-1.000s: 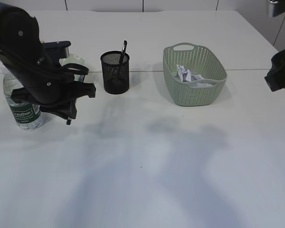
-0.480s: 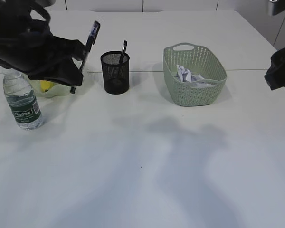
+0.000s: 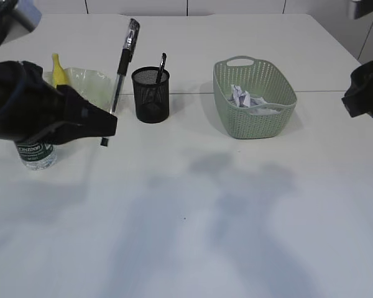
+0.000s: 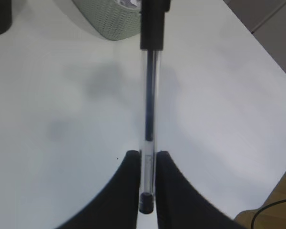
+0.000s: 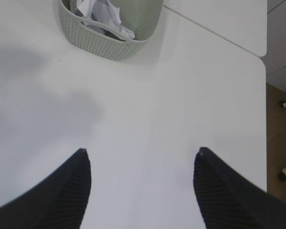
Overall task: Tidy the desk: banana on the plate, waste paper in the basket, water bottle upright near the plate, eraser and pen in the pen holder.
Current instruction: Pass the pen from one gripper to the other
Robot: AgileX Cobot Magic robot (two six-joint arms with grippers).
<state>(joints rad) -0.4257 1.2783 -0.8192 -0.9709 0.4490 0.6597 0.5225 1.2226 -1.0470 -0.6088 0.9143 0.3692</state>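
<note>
White counter nearly tidied: crumpled waste paper [image 3: 241, 96] lies in the green woven basket [image 3: 255, 118], yellow banana [image 3: 58, 70] on the plate, while left jaws pinch the clear-barrelled pen [image 4: 149, 95] short of the black mesh pen holder [image 3: 151, 94]; right jaws spread, empty.

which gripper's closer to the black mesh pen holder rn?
Left. The left gripper, shut on a clear pen, sits just left of the black mesh pen holder; the right gripper hangs open past the green basket.

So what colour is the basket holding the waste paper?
Pale green basket with a woven, perforated wall; the exterior view shows it best.
</note>
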